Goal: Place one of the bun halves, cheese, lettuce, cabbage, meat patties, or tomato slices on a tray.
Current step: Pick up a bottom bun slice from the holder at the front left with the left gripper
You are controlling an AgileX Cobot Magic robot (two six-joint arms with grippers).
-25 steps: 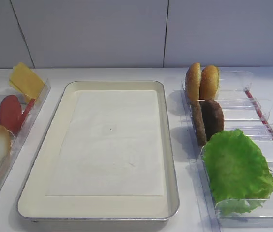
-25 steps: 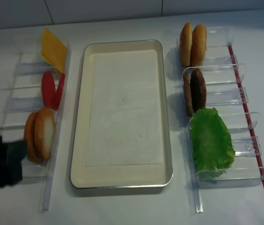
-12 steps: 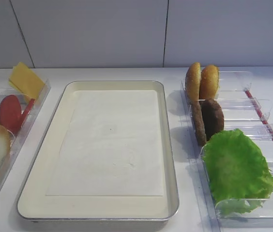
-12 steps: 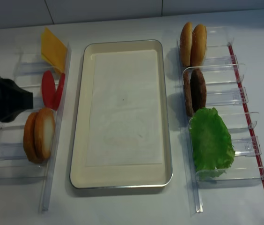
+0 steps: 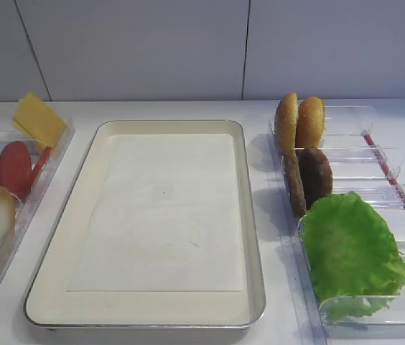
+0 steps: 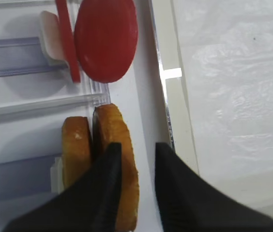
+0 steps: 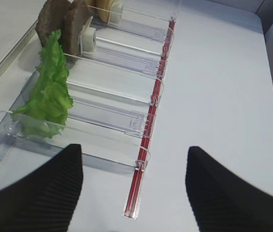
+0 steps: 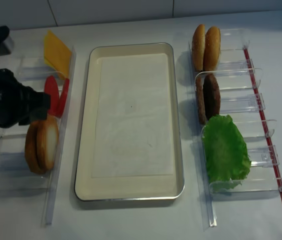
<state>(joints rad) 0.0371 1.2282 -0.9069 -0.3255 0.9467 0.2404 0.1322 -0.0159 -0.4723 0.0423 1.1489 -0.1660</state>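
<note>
**Left jaws above a bun half**

The left gripper (image 6: pixel 135 191) is hanging over the left bin, its narrowed jaws above one bun half (image 6: pixel 117 164) standing on edge just beside the tomato slices (image 6: pixel 106 43); contact is unclear. The right gripper (image 7: pixel 134 186) is hovering with jaws wide apart near the lettuce (image 7: pixel 49 94). The tray (image 5: pixel 80 194) is sitting on the desk (image 5: pixel 274 208) between the bins.

We saw our left black ribbed claw (image 6: pixel 132 188) pointing down, its fingers only partly closed. Our right black ribbed claw (image 7: pixel 134 186) hung with fingers spread wide, holding nothing.
</note>
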